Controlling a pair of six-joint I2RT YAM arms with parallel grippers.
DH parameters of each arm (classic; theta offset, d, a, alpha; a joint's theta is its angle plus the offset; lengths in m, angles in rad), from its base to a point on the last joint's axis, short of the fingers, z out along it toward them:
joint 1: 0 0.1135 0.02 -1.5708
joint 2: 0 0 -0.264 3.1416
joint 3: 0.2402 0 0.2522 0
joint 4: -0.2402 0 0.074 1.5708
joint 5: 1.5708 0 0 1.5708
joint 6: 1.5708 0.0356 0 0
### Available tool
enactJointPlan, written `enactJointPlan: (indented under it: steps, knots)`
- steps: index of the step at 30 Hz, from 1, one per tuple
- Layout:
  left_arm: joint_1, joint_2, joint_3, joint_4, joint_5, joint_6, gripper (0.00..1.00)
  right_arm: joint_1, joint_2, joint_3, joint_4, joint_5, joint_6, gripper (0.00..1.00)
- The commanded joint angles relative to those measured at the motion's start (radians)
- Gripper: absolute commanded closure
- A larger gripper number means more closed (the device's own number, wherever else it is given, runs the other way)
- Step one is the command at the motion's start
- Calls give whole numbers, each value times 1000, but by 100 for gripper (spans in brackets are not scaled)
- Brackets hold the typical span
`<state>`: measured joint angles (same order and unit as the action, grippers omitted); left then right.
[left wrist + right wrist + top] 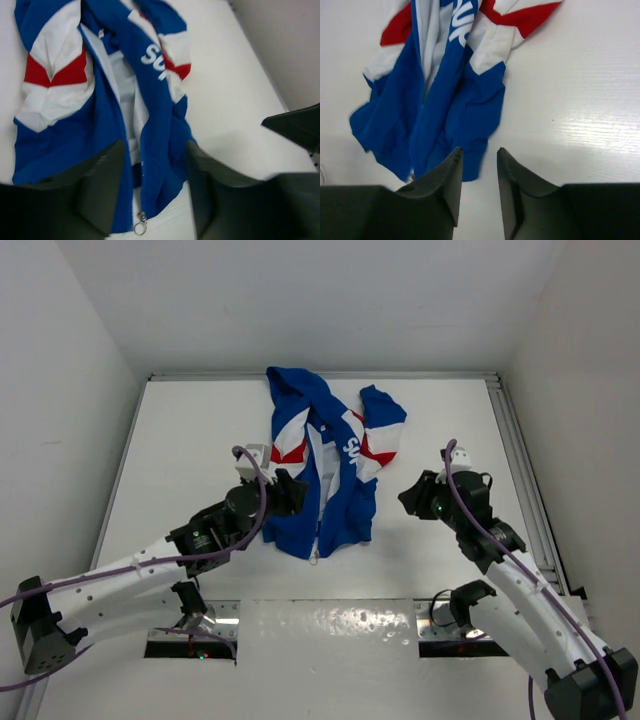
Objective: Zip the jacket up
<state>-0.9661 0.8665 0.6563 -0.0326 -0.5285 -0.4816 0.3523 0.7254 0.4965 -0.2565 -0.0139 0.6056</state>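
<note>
Left wrist view first: I read white lettering (pixel 152 57) on the jacket (pixel 75 130), "SU", and then a fold swallows the rest (a third letter is half hidden). The jacket lies crumpled toward the far middle of the table (pixel 180 440), front parted, white lining showing, with the zipper pull ring (pixel 139 227) at the near hem. My left gripper (pixel 155 145) hangs over that hem, jaws half open, holding nothing. The right gripper (pixel 479 151) sits near the hem's other corner, jaws slightly parted, empty too.
</note>
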Motion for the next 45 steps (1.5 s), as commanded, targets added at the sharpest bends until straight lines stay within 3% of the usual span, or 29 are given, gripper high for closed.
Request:
enactJointPlan:
  steps: [1,2,5,12,17,20,21,22,23,26,29,41,44,45]
  knots:
    - [0,0,-58,-84,16,-57,56,2,8,-7,-1,-84,-20,92]
    - [0,-3,-78,-72,45,-57,75,2,23,-3,-7,-98,-26,99]
    - [0,20,-119,-70,96,-80,100,2,31,-7,-9,-135,-27,100]
    - [-52,48,-219,-119,99,-163,100,33,85,-32,43,-248,3,100]
    - [-97,147,-244,-121,143,-172,100,164,175,-36,92,-195,26,100]
    - [-172,244,-210,-136,63,-183,100,217,216,-27,105,-163,16,100]
    - [-183,264,-207,-121,47,-184,95,224,223,-21,100,-152,16,100]
    - [-187,299,-201,-110,32,-181,80,237,229,-19,99,-140,17,100]
    - [-187,319,-193,-101,22,-178,73,244,232,-18,102,-138,22,100]
    - [-187,394,-153,-96,-5,-158,61,275,253,-26,135,-139,31,100]
    - [-187,469,-116,-81,-16,-121,58,310,270,-21,135,-127,29,100]
    - [-189,629,-61,-70,-68,-97,60,324,224,-55,151,-113,17,100]
    - [-189,670,-61,-58,-61,-104,69,324,209,-67,174,-116,26,100]
    - [-187,680,-79,-43,-48,-110,77,324,204,-65,172,-120,23,100]
